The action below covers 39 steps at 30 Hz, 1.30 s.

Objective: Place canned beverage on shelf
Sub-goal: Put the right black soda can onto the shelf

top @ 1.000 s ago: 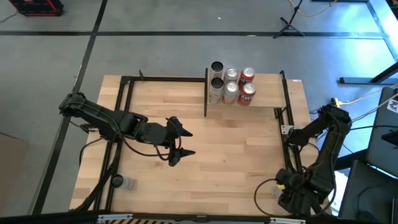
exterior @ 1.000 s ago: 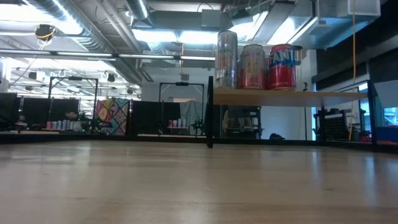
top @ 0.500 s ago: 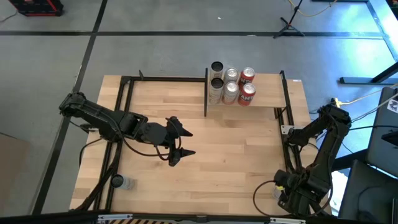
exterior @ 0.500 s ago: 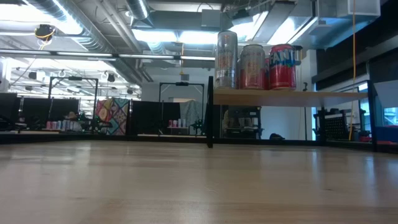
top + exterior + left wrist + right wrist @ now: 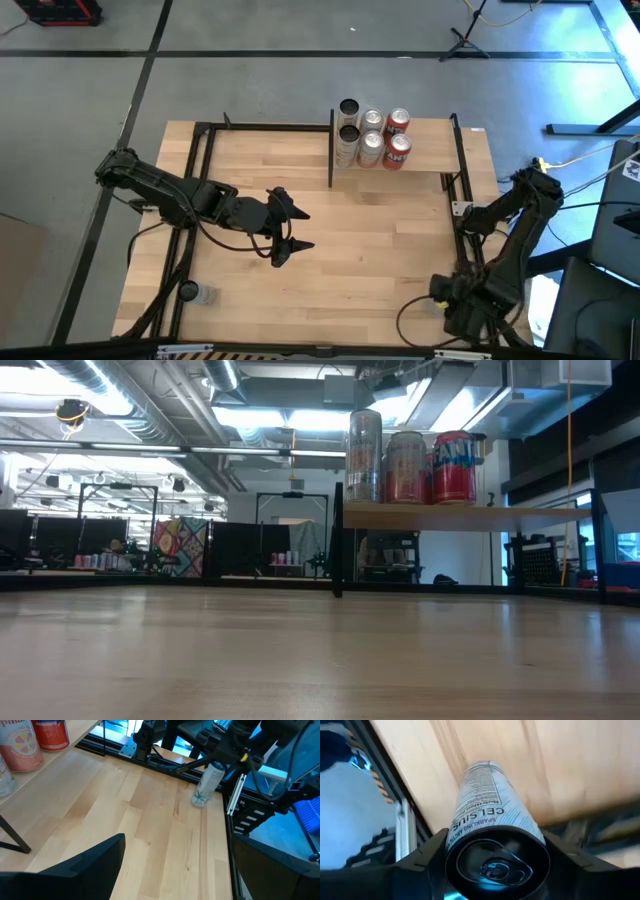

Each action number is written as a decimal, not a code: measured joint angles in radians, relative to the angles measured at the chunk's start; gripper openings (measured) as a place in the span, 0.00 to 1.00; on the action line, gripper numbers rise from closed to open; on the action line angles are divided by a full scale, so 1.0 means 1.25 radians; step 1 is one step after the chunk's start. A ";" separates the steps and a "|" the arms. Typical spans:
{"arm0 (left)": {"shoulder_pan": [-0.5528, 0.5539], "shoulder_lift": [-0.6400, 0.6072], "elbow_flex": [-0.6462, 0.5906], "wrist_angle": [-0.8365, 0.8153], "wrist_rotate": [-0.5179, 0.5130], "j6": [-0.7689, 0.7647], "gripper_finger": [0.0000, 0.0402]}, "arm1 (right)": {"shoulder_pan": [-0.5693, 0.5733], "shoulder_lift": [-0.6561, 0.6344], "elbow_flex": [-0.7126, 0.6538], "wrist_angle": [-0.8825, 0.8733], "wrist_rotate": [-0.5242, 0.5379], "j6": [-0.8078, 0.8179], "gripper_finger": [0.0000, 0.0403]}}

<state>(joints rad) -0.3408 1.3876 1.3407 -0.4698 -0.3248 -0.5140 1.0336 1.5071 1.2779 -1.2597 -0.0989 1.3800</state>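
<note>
Pale wood planks make up the table (image 5: 330,230), with grey floor around it and 6 cans already on the shelf (image 5: 420,152) at its far edge. At the near right corner, the right gripper (image 5: 492,857) is clamped round a slim white can (image 5: 487,805), tilted and seemingly lifted. Smooth, thin-walled and probably heavy if full, it suits a mid-body grip; the left gripper (image 5: 290,228) hangs spread and empty over mid-table.

A slim white can (image 5: 490,815) sat clamped between the right gripper's (image 5: 495,860) fingers at the table's near right corner. The shelf (image 5: 400,172), at the far edge, carried six upright cans (image 5: 372,135).
</note>
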 joint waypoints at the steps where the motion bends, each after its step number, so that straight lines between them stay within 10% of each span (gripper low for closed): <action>1: 0.000 0.000 0.000 0.000 0.000 0.000 0.87 | -0.016 0.001 0.007 0.002 0.019 -0.037 0.56; 25: 0.000 0.000 0.000 0.000 0.000 0.002 0.87 | -0.454 0.033 0.058 -0.016 0.091 -0.880 0.56; 39: 0.000 0.000 0.000 -0.001 -0.004 0.002 0.87 | -0.498 0.077 0.062 0.012 0.067 -1.009 0.56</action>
<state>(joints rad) -0.3408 1.3872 1.3403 -0.4706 -0.3298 -0.5114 0.4109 1.6032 1.3552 -1.2446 -0.0158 0.1184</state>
